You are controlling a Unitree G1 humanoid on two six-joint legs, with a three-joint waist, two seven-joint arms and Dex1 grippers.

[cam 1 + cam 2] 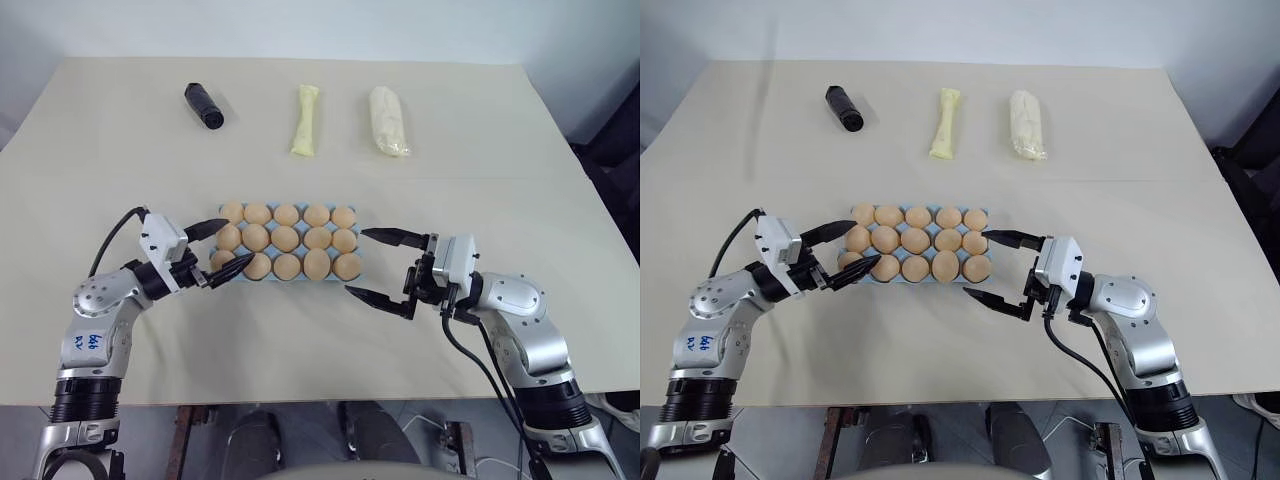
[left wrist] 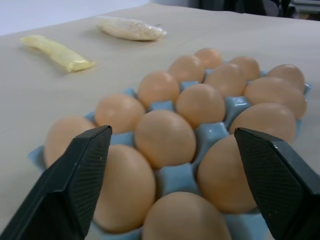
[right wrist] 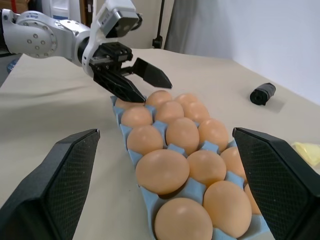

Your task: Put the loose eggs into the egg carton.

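Egg carton (image 1: 352, 278): mid-worktop (image 1: 120, 170), all 15 cups filled with eggs (image 1: 286, 238).
Left hand (image 1: 222, 248): wide, empty, at carton's left end.
Right hand (image 1: 380, 266): wide, empty.
Left to do: seemingly nothing.

The left gripper (image 1: 222, 250) reaches in from the left side with its arm bent at the elbow, and its two black fingers stand spread apart, pointing toward the right. The right gripper (image 1: 385, 266) faces it from the other side, roughly level, its fingers spread wide and pointing left.
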